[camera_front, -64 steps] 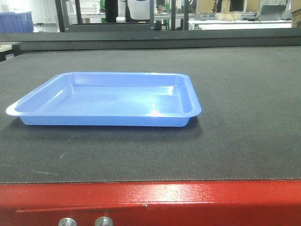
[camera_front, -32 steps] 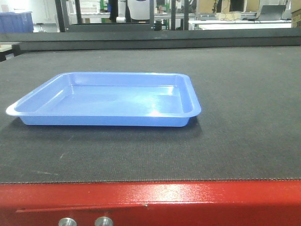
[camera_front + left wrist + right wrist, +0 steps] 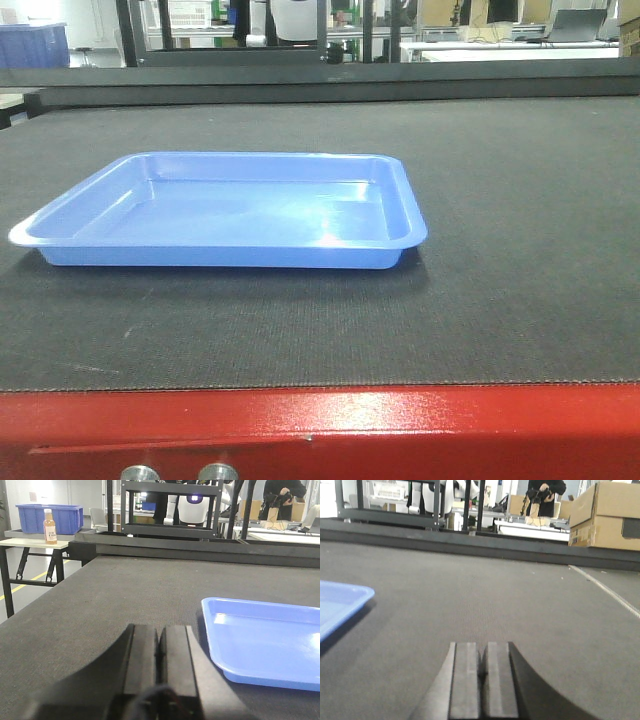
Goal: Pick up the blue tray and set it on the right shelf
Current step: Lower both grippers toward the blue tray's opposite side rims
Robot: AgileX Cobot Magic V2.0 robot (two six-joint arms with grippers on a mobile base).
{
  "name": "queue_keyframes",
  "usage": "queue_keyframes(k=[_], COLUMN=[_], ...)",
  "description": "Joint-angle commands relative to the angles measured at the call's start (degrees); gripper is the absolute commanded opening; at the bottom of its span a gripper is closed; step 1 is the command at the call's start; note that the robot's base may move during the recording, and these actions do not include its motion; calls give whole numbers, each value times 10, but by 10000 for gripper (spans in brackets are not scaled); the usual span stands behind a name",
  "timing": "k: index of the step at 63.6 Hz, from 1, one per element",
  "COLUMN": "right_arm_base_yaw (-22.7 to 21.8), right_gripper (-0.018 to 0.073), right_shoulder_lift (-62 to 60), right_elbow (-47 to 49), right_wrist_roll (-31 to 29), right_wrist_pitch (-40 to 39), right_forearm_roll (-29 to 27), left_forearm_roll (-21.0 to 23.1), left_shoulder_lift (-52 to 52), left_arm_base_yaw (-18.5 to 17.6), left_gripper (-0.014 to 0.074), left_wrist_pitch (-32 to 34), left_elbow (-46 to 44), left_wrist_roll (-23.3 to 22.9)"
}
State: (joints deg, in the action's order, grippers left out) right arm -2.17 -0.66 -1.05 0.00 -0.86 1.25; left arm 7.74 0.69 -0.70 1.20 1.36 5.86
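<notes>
Blue tray [image 3: 225, 215] sits flat on the dark tabletop [image 3: 520, 220], nothing gripping it. Left claw [image 3: 160, 635] and right claw [image 3: 483, 652] flank it low, both pinched together — probably lining up for its rims.

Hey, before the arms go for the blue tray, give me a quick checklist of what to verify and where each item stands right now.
1. Is the blue tray empty: ok, nothing lies in it.
2. Does it sit flat on the dark mat: ok.
3. Is the left gripper open for a grasp: not ok, it is shut; the tray lies to its right.
4. Is the right gripper open: not ok, it is shut; the tray lies to its left.
5. Is the right shelf free: cannot tell, no view shows it.
</notes>
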Motion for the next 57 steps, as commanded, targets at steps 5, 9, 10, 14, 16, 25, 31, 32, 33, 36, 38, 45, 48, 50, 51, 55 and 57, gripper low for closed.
queue_keyframes(k=[5,9,10,14,16,25,31,32,33,36,38,45,48,50,51,55,57], right_arm_base_yaw=[-1,-1,-1,0,0,0,0,0,0,2,9,53,83,99,111,150,171], right_gripper=[55,56,57,64,86,354,533,561,577,620,632,624,624,624,624,624,624], right_shoulder_lift=[-10,3,8,35,52,138,199,211,220,251,270,341,379,399,415,465,493], right_elbow=[99,148,158,203,221,273,293,297,299,311,322,382,423,450,461,518,541], right_wrist_roll=[6,6,6,6,6,6,6,6,6,6,6,6,6,6,6,6,6], right_wrist_pitch=[-56,-34,-27,5,12,12,13,12,12,12,12,43,79,100,115,164,194], right_forearm_roll=[-23,-30,-30,-30,-30,-30,-30,-30,-30,-30,-30,-30,-31,-32,-33,-35,-34], left_forearm_roll=[3,3,3,3,3,3,5,5,4,3,2,2,2,2,2,2,2], left_shoulder_lift=[-24,-61,-69,-111,-133,-238,-305,-316,-324,-350,-370,-451,-494,-514,-524,-575,-598], left_arm_base_yaw=[0,-1,-1,-1,-1,-1,-1,-6,-8,-21,-31,-70,-84,-90,-93,-98,-98], left_gripper=[-47,-47,-47,-29,-3,220,363,382,396,409,408,408,408,408,408,408,408], left_wrist_pitch=[-49,-108,-117,-144,-148,-148,-148,-148,-148,-145,-158,-264,-308,-327,-334,-366,-376], left_elbow=[-121,-186,-204,-259,-283,-352,-377,-383,-387,-402,-417,-498,-537,-556,-569,-613,-629], left_wrist_roll=[-4,-4,-4,-4,-4,-4,-4,-4,-4,-4,3,7,7,7,7,7,7])
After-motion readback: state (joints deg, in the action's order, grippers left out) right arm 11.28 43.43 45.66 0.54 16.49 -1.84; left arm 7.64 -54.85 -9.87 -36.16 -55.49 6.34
